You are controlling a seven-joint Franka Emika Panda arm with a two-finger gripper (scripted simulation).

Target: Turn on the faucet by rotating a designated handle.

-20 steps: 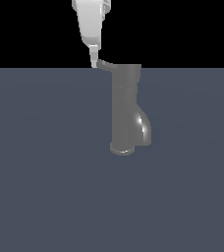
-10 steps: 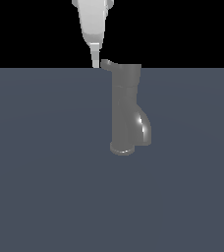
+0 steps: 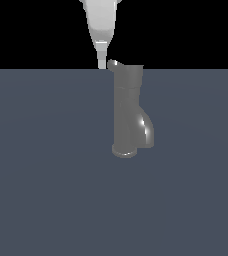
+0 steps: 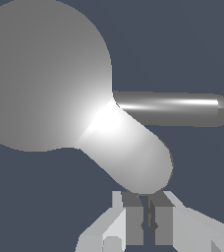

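In the exterior view, just left of upper centre, the pale tapered hand (image 3: 102, 64) points straight down, fingers together, its tip just beside the handle (image 3: 113, 64), a short flat grey lever. Right of it the dull metallic cylindrical faucet (image 3: 127, 107) stands upright on the slate-blue bench (image 3: 41, 175), glossy spout curving right.
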